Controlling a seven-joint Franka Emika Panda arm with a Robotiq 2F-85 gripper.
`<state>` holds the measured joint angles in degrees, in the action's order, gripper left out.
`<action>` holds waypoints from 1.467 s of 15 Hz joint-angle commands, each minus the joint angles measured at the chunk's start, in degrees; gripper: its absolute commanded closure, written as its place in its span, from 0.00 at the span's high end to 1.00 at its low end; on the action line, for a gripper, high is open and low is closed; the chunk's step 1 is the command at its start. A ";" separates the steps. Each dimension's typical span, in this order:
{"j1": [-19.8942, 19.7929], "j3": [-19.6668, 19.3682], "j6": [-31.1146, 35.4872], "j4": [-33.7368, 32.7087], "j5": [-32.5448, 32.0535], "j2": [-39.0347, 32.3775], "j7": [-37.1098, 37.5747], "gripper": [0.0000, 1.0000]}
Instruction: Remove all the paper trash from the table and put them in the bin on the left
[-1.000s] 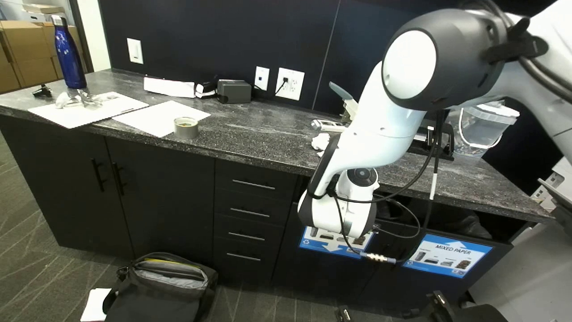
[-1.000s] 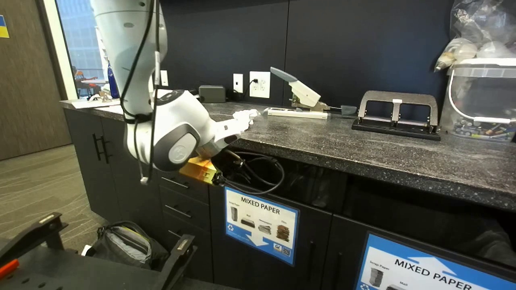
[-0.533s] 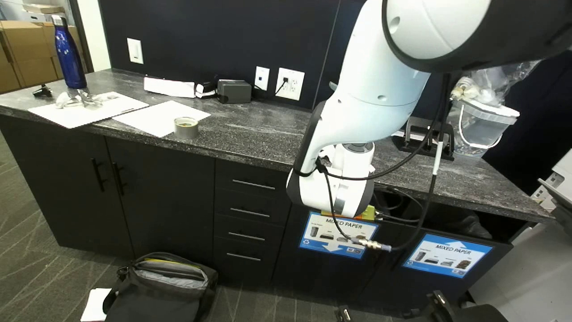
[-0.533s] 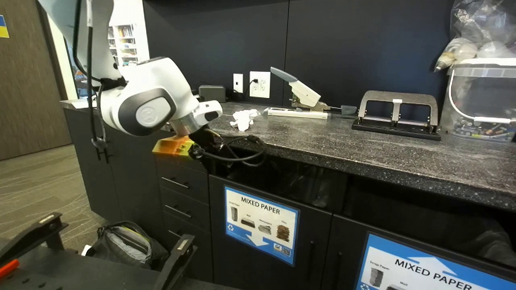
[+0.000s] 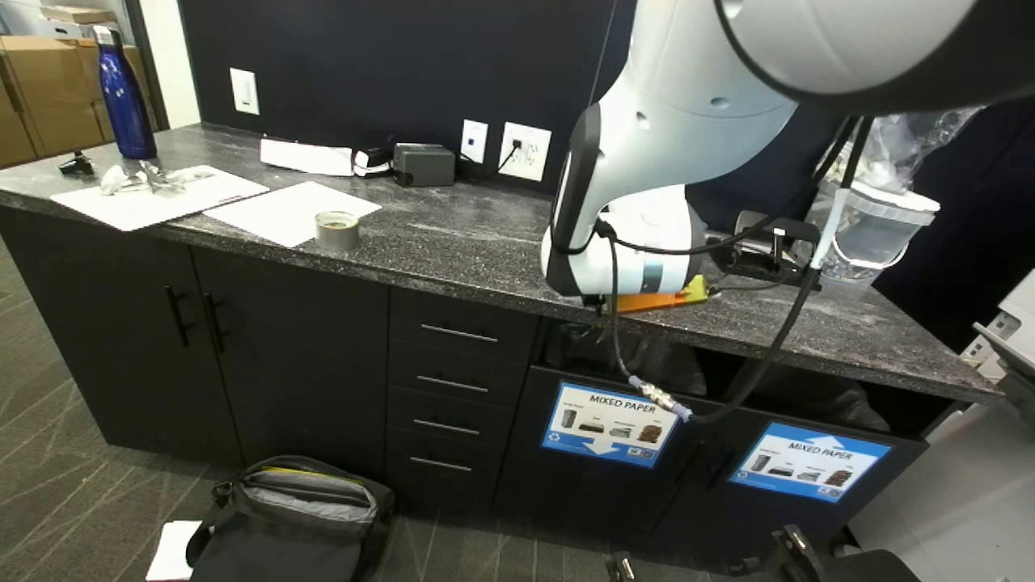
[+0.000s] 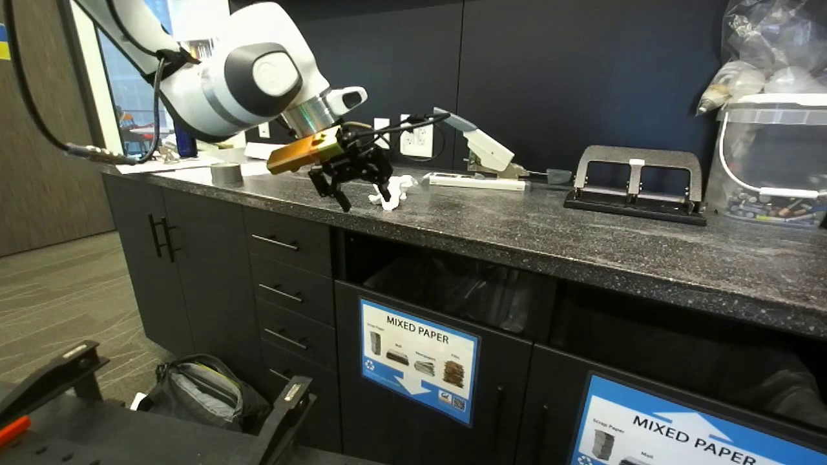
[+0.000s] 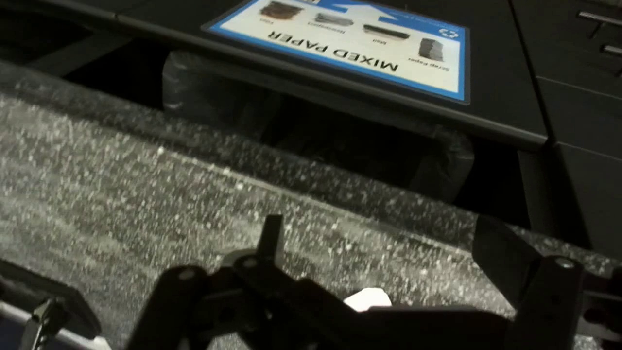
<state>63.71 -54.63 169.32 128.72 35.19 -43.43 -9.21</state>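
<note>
Gripper (image 6: 367,202): hanging low and tilted over the dark speckled countertop (image 6: 517,219), its fingers (image 6: 340,199) standing wide apart and holding nothing.
Crumpled paper (image 6: 400,186): lying on the stone near those fingers, between 2 and 3 o'clock from the gripper in an exterior view; one finger is overlapping it in my line of sight, and I'm not able to tell whether they are touching. In the wrist view only a white corner is peeking past the gripper's dark body.
Paper's feel: going by its lumps, I'm expecting something nearly weightless and soft, giving under a light squeeze; it's looking dry, so slipping is troubling me less than a stray nudge sending it skidding.
Paper's middle: that's where I'd be taking hold, across the thickest bunch with a finger on each side, low to the stone; an edge flap could be tearing or pulling loose.
Bin (image 6: 420,436): waiting between 5 and 6 o'clock from the gripper, below the countertop, its mixed-paper label (image 6: 420,360) facing out; I'm taking it for the left one meant.
Far white sheet (image 5: 162,210): carrying another pale crumple (image 5: 116,181), between 9 and 10 o'clock from the tape roll (image 5: 335,232); it's looking like more trash, though I'm not certain.
</note>
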 commanded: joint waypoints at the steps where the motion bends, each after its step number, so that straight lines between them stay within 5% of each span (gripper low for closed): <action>1: -7.24 -0.41 -3.31 -5.90 -15.96 5.20 1.45 1.00; 4: -19.67 7.14 -4.94 -12.43 -28.45 9.64 2.69 1.00; 5: -22.34 9.30 -6.03 -14.81 -22.26 9.03 -4.15 1.00; 8: -34.56 20.37 -9.84 -20.10 -18.70 10.64 -10.82 1.00; 11: -41.77 27.79 -15.79 -24.68 -13.55 9.26 -15.41 1.00; 12: -48.87 35.40 -16.49 -25.36 -21.98 10.50 -9.81 1.00; 14: -54.84 42.57 -18.85 -27.72 -25.86 9.28 -8.43 1.00; 17: -60.45 49.14 -19.32 -30.51 -29.31 6.11 -6.46 1.00; 22: -62.89 51.29 -16.33 -33.92 -34.07 2.27 -2.40 1.00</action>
<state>2.26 -4.77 151.64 98.63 4.08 -38.39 -14.56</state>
